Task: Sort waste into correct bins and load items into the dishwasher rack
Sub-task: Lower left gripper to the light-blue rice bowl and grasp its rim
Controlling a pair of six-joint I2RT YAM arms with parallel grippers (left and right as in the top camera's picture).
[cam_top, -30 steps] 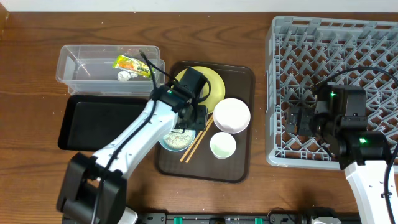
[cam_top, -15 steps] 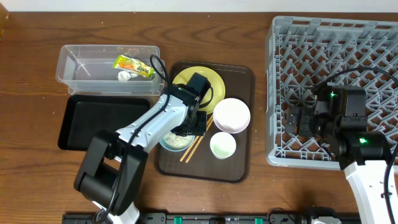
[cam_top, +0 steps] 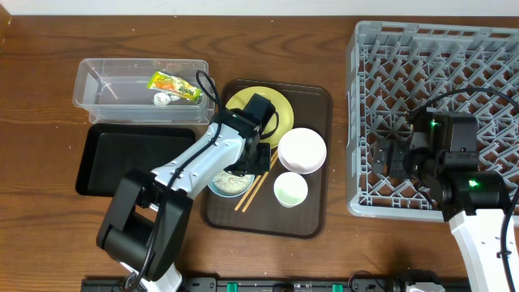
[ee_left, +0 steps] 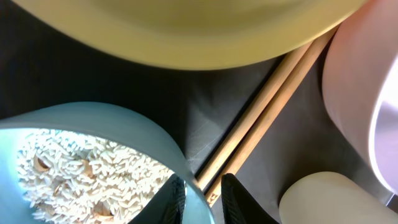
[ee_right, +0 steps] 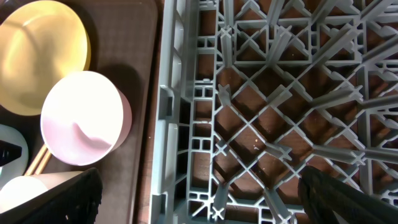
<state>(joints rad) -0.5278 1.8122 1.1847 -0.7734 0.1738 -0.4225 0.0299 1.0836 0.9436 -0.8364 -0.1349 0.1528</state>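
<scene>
the light blue bowl (ee_left: 93,162) sits on the brown tray (cam_top: 312,219) beside the chopsticks (ee_left: 261,124), its rim between the parted left gripper (ee_left: 202,193) fingers; likely rigid, slick, top-heavy with loose rice (ee_left: 81,180), best pinched at the rim.

no text reads clearly; snack wrapper (cam_top: 173,87) print (orange) seems too small.

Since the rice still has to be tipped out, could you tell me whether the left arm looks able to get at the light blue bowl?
Probably yes: the left gripper hangs at the light blue bowl rim, nothing between them; the chopsticks lie just beside.
</scene>
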